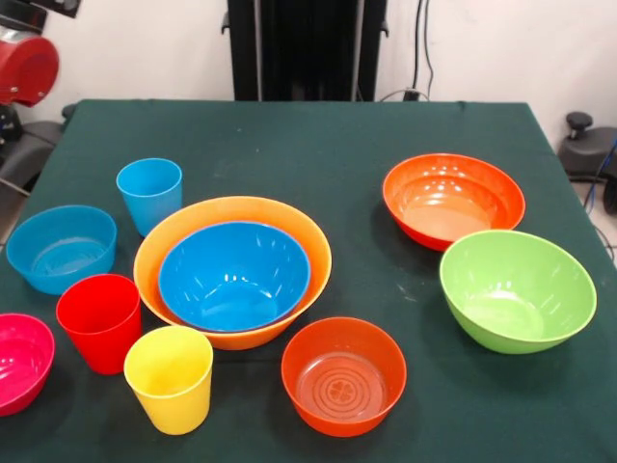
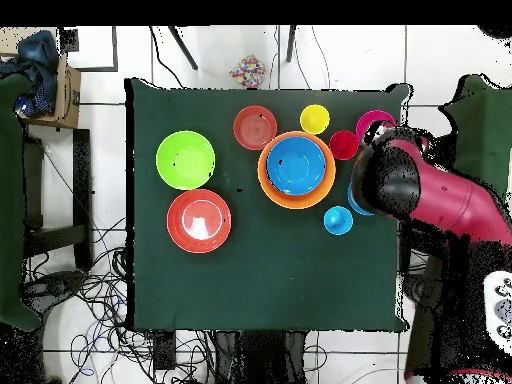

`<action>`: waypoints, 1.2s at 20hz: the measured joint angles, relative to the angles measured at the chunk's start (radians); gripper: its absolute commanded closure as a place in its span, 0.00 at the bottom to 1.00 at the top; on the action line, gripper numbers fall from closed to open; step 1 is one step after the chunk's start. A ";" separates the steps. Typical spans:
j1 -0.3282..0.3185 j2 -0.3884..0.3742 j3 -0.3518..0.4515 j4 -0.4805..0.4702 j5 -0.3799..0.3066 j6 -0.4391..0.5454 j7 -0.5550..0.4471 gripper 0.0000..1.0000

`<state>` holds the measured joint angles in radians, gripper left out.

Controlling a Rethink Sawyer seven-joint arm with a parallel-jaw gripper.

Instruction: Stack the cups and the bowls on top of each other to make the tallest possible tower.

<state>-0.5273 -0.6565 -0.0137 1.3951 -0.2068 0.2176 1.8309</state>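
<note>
The tower is the largest pale orange bowl with the blue bowl nested in it, mid-table. Beside it stand the light blue cup, the red cup and the yellow cup, all upright. The small light blue bowl and the magenta bowl sit at the left edge. Two red-orange bowls and the lime green bowl lie apart on the right. The red arm hangs over the table's side and partly covers the small light blue bowl. The gripper is outside the front view.
The table wears a dark green cloth. The robot's black pedestal stands at the far side. In the front view a red part of the arm shows at the top left. Cables lie on the floor.
</note>
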 measured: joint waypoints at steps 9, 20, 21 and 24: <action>-0.030 0.011 0.060 -0.009 -0.006 0.000 0.000 0.00; 0.196 0.150 -0.195 -0.127 -0.011 -0.099 0.000 0.00; 0.220 0.166 -0.223 -0.139 -0.005 -0.112 0.000 0.00; 0.280 0.212 -0.304 -0.170 0.027 -0.151 0.003 0.00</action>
<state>-0.2473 -0.4448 -0.3173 1.2248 -0.1793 0.0665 1.8335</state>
